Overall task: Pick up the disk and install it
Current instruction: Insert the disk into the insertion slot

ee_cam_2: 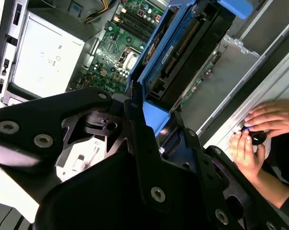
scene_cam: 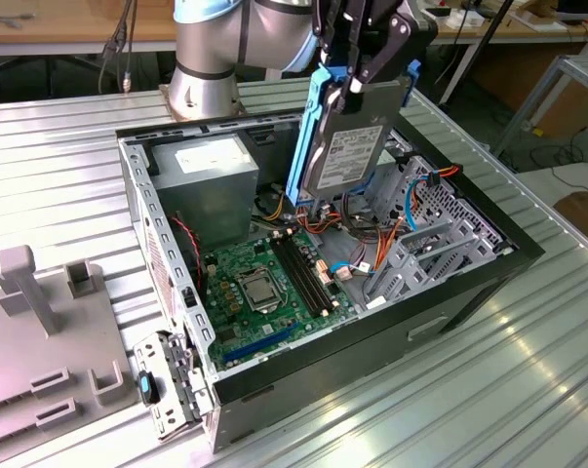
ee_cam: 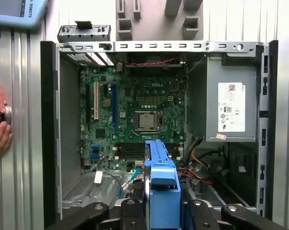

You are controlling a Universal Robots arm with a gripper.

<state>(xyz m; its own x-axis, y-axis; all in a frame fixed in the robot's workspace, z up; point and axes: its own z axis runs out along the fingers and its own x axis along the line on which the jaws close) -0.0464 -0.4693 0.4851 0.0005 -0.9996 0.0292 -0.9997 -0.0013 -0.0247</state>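
The gripper (scene_cam: 355, 86) clamps the disk (scene_cam: 344, 151) at the upper middle of the exterior view. The open computer case (scene_cam: 274, 375) lies below it.

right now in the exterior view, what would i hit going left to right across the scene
grey fixture plate -> power supply -> disk -> metal drive bay
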